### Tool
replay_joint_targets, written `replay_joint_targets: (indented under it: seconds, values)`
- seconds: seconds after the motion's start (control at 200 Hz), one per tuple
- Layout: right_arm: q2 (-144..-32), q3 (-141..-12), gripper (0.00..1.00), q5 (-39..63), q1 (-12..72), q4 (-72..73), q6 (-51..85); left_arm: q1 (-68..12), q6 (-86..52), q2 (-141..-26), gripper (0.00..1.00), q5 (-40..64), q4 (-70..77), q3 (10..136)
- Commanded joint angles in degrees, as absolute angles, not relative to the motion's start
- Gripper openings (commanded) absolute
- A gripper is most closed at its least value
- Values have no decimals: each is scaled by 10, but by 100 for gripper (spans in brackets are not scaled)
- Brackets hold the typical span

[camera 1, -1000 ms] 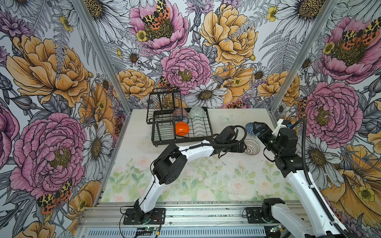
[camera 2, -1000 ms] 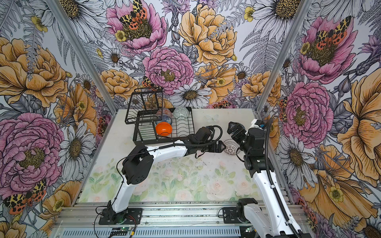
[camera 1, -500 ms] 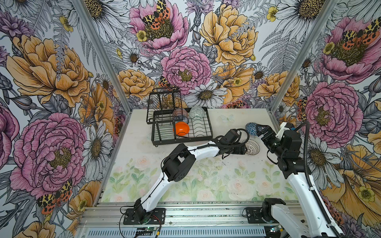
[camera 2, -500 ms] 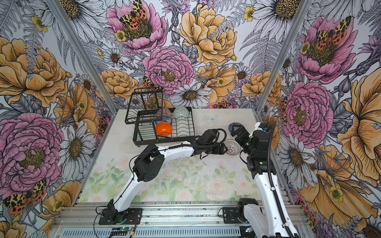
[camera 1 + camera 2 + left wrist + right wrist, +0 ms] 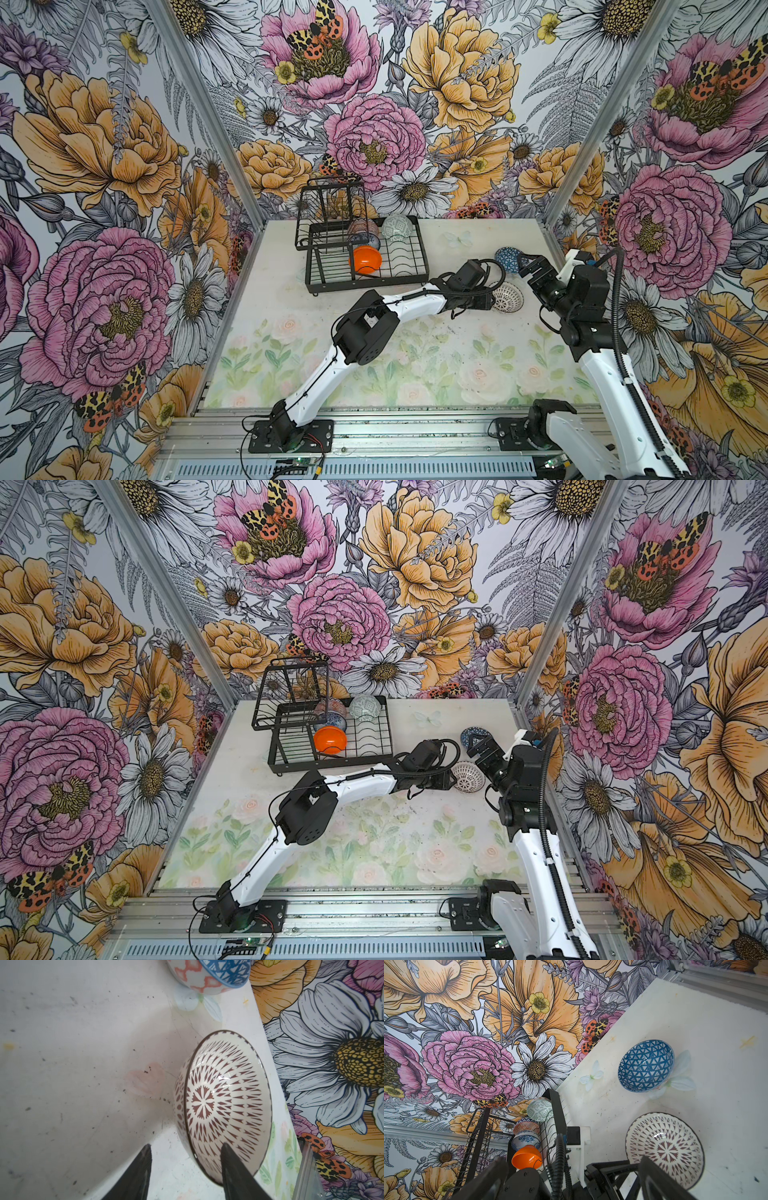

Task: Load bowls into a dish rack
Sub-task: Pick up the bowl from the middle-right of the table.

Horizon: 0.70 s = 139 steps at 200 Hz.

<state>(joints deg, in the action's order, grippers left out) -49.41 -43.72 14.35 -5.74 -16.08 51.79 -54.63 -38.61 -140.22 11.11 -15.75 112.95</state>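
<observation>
The black dish rack (image 5: 420, 266) holds 1 orange bowl (image 5: 365, 259) and a pale green-grey bowl (image 5: 397, 227). On the table (image 5: 282, 307), the left gripper (image 5: 494, 298) sits at the lattice bowl (image 5: 509, 297).

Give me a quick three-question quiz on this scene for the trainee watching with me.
1. How many bowls sit in the dish rack?
2. True or false: the left gripper is at the plain orange bowl.
3. Which bowls are on the table, outside the rack?
A) orange and pale green
B) dark blue bowl and lattice bowl
C) blue-white floral and orange

Key
1. Four.
2. False: its fingers straddle the lattice bowl's rim.
3. B.
</observation>
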Motion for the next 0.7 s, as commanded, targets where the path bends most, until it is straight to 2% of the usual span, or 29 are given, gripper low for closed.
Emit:
replay_joint_targets:
  seconds: [0.0, 0.11, 0.19, 0.38, 0.691]
  values:
    - [-488, -431, 99, 155, -64, -161, 530, -546, -374, -1418, 47, 100, -176, 1158]
    - [-485, -430, 99, 156, -66, -161, 532, -547, -373, -1419, 43, 96, -177, 1161]
    - [-485, -430, 99, 160, -67, -161, 534, -548, -370, -1420, 36, 92, -178, 1163]
    - [-485, -430, 99, 169, -72, -161, 542, -547, -372, -1424, 27, 92, -178, 1163]
    - [-473, -423, 99, 175, -80, -160, 550, -547, -372, -1422, 16, 90, -178, 1155]
